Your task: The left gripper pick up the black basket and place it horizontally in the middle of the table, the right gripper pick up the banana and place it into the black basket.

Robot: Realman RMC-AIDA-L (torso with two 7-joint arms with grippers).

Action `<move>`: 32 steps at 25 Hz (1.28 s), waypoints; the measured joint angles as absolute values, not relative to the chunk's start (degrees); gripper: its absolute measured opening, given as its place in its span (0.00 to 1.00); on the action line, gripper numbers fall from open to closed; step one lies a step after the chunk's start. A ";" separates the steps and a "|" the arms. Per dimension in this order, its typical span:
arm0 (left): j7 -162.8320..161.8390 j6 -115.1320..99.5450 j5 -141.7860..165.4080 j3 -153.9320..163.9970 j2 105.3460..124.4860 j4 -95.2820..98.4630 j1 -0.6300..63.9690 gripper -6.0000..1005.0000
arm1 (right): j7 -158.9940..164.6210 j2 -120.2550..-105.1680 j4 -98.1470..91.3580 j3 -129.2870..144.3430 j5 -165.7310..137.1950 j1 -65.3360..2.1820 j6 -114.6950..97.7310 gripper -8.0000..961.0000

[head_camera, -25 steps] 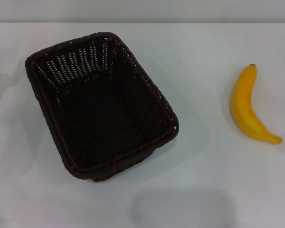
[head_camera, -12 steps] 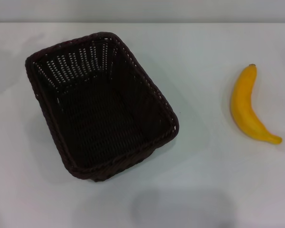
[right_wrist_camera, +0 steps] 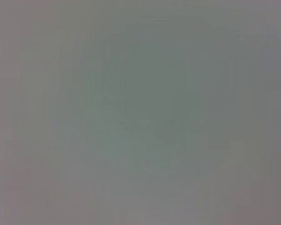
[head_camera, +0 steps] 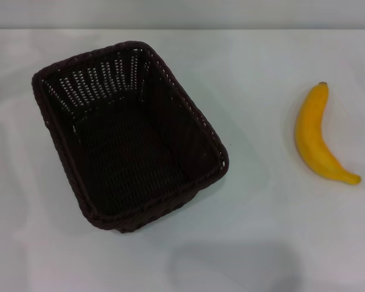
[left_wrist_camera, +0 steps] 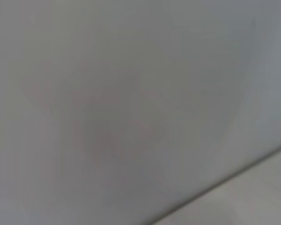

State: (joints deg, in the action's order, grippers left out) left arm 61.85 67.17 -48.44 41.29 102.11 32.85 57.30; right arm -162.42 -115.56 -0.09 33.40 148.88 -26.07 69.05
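Observation:
The black basket point(head_camera: 202, 121) stands empty on the white table point(head_camera: 261, 243), left of the middle in the head view, turned at a slant with its long side running from far left to near right. The banana point(head_camera: 311, 137) lies on the table at the right, its dark stem tip pointing away from me. Neither gripper shows in the head view. The left wrist view and the right wrist view show only a plain grey surface, with none of the task's things in them.
The table's far edge point(head_camera: 182, 28) runs across the top of the head view. A faint shadow lies on the table near the front middle.
A small dark thing at the far left edge of the head view one second ago has gone out of sight. The basket and the banana have not moved.

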 joint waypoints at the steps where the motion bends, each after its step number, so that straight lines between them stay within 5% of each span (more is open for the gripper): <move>1: 61.64 67.42 -46.21 41.29 102.40 32.67 58.58 0.84 | -162.42 -115.57 -0.09 33.40 148.89 -26.23 68.58 0.91; 19: 64.51 71.16 -34.15 46.49 105.09 33.08 62.30 0.82 | -162.42 -115.48 -0.09 33.22 148.89 -26.17 67.58 0.91; 23: 64.67 66.88 -29.80 46.55 108.05 33.09 61.29 0.75 | -162.42 -115.48 -0.09 33.38 148.88 -26.22 67.58 0.91; 32: 65.58 62.05 -26.81 46.59 111.54 31.79 60.08 0.60 | -162.42 -115.67 0.10 33.40 148.89 -26.41 67.61 0.91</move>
State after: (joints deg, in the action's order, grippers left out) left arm 65.58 62.05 -26.81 46.59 111.54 31.79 60.08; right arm -162.42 -115.67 0.10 33.40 148.89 -26.41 67.61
